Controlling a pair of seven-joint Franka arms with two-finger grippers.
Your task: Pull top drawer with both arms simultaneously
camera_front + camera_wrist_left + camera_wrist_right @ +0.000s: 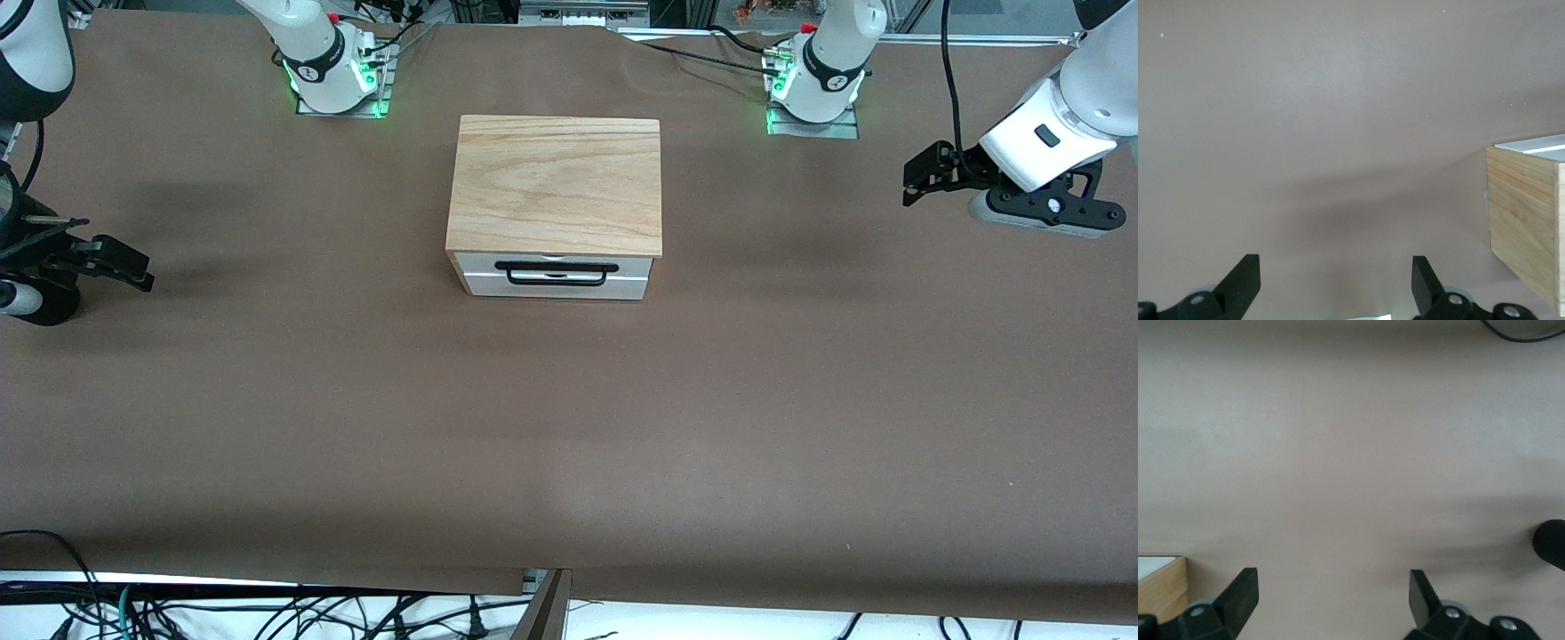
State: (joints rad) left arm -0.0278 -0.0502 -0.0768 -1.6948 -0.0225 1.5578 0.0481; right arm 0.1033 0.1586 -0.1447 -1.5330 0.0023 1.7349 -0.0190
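Note:
The top drawer (637, 279) is shut in the wooden cabinet (556, 182) in the middle of the table. Its white front and black bar handle (557, 266) face the front camera. My left gripper (910, 183) hangs open and empty over bare table toward the left arm's end, well apart from the cabinet. Its wrist view shows open fingers (1243, 277) and the cabinet's side (1521, 220). My right gripper (142, 274) hangs open and empty over the table toward the right arm's end. Its wrist view shows open fingers (1241, 593) and a cabinet corner (1165, 590).
The brown table cover (569, 427) spreads wide around the cabinet. The two arm bases (333, 71) (813, 84) stand at the table's back edge. Cables (267, 613) lie past the table's near edge. A black rounded part (1551, 543) shows in the right wrist view.

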